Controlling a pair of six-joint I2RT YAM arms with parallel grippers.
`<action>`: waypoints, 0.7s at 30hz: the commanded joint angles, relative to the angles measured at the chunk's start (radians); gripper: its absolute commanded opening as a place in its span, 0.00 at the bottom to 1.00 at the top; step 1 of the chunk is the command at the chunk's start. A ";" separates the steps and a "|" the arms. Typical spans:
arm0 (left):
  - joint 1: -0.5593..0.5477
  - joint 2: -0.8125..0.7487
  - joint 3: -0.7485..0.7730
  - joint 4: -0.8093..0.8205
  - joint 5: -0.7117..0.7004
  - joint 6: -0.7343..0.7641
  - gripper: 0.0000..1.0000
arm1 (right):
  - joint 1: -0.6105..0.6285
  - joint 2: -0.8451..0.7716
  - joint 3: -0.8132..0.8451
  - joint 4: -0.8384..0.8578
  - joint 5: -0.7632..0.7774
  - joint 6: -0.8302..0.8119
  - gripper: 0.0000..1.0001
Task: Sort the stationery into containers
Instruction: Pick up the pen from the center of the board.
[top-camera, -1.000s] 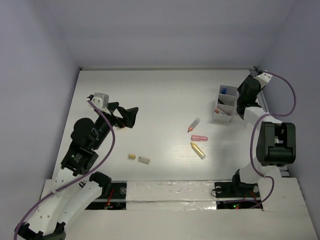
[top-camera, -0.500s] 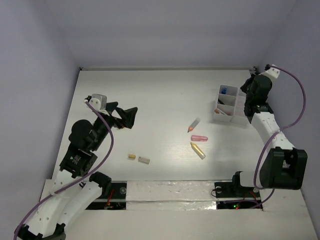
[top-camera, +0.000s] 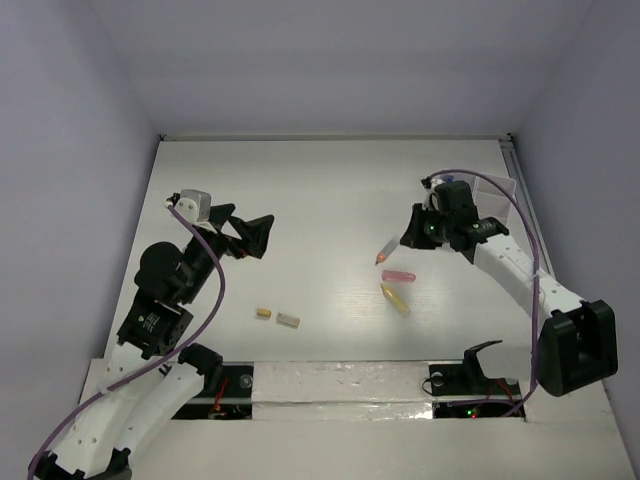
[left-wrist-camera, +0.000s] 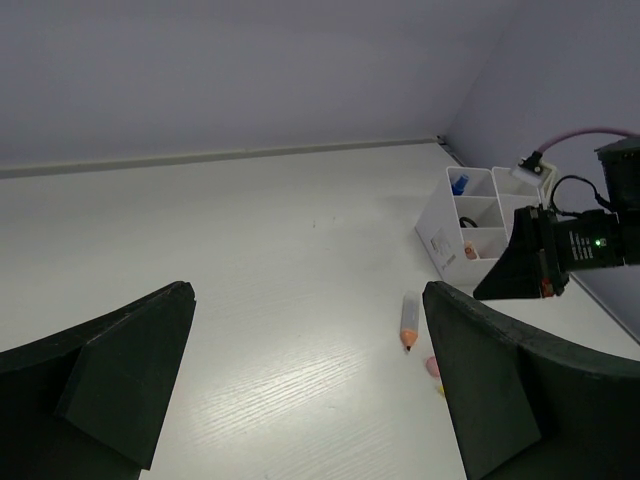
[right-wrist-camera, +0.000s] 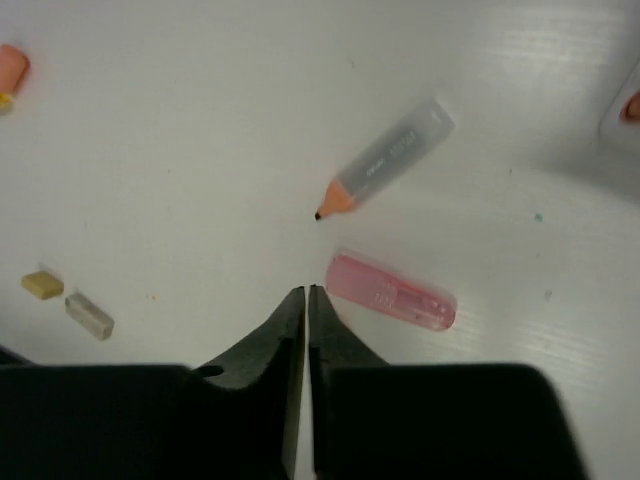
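From above, the right tool (top-camera: 413, 232) hangs just beside the grey marker (top-camera: 388, 249), with the pink marker (top-camera: 398, 275) and the yellow marker (top-camera: 396, 300) close by, likely lining up a pick.

In the left wrist view, the left tool (left-wrist-camera: 307, 300) gapes wide and empty, parked well apart from the white tray (left-wrist-camera: 440, 232) at the far right of the surface (left-wrist-camera: 260, 230), which leaves that side to the other arm.

In the right wrist view, the right tool's jaws meet with nothing between them, their tips just beside the pink marker. The yellow eraser (right-wrist-camera: 42, 284) and the grey eraser (right-wrist-camera: 89, 315) lie off to one side.
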 joint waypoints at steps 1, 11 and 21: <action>0.000 -0.011 -0.005 0.058 0.018 0.004 0.98 | 0.026 -0.053 -0.022 -0.130 -0.034 0.056 0.16; 0.000 -0.010 -0.005 0.058 0.018 0.004 0.98 | 0.095 0.031 -0.136 -0.086 -0.047 0.138 0.84; 0.000 -0.007 -0.005 0.058 0.018 0.004 0.98 | 0.095 0.140 -0.154 0.012 0.009 0.197 0.94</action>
